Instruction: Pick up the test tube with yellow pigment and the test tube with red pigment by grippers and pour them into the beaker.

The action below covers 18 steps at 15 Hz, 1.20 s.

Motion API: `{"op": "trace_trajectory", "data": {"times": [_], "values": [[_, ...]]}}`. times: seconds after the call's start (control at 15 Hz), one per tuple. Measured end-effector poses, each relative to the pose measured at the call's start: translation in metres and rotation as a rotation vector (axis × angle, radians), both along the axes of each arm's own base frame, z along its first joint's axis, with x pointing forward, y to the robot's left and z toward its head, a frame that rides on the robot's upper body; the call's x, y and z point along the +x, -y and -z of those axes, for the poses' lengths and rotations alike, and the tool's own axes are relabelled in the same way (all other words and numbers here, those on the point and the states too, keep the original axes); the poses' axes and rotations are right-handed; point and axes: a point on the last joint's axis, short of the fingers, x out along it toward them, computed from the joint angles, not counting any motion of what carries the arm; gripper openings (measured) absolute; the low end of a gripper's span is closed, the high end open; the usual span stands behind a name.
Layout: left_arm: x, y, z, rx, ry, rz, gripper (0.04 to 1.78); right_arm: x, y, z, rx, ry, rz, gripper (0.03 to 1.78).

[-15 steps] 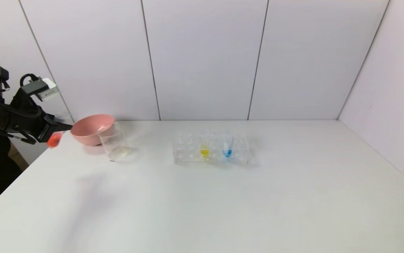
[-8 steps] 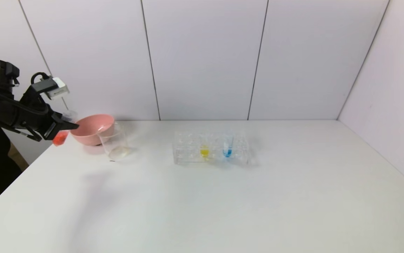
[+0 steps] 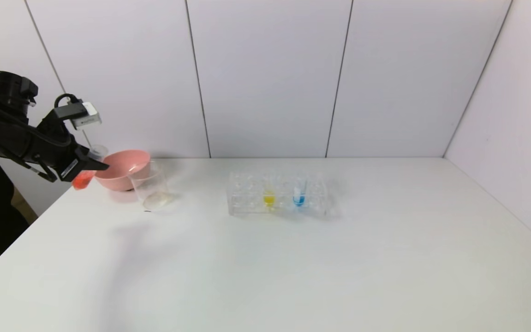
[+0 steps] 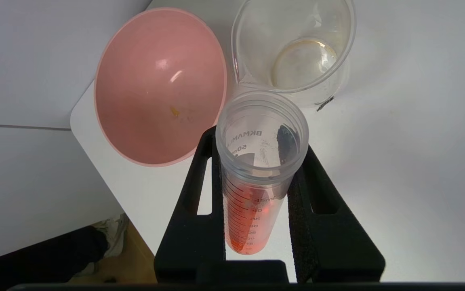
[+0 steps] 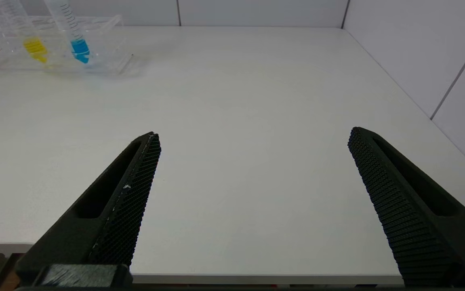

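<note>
My left gripper [image 3: 87,162] [image 4: 258,137] is shut on the test tube with red pigment [image 3: 84,177] [image 4: 252,202], held tilted in the air at the table's far left corner, just left of the pink bowl. The clear beaker [image 3: 151,186] [image 4: 295,48] stands to the right of the bowl, with a pale film at its bottom. The test tube with yellow pigment [image 3: 269,193] [image 5: 34,46] stands in the clear rack [image 3: 247,203] at mid-table. My right gripper [image 5: 252,139] is open above the near table edge, out of the head view.
A pink bowl [image 3: 120,169] [image 4: 159,85] sits between the held tube and the beaker. A tube of blue liquid [image 3: 299,193] [image 5: 79,50] stands in the rack right of the yellow one. White walls close the back and right.
My left gripper has moved slightly right toward the bowl and beaker, carrying the red tube. Bowl, beaker and rack have stayed put.
</note>
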Motion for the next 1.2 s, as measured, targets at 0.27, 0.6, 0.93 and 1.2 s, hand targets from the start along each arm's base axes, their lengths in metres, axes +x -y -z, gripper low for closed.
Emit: {"op": "trace_trajectory", "data": {"times": [0.27, 0.6, 0.93, 1.2], "values": [[0.005, 0.002, -0.002, 0.029, -0.014, 0.038, 0.45, 0.0, 0.0, 0.0, 0.0, 0.0, 0.0, 1.7], [0.012, 0.007, -0.007, 0.062, -0.036, 0.088, 0.45, 0.0, 0.0, 0.0, 0.0, 0.0, 0.0, 1.7], [0.02, 0.01, -0.008, 0.11, -0.063, 0.137, 0.45, 0.0, 0.0, 0.0, 0.0, 0.0, 0.0, 1.7], [0.023, 0.011, -0.008, 0.129, -0.087, 0.169, 0.45, 0.0, 0.0, 0.0, 0.0, 0.0, 0.0, 1.7]]}}
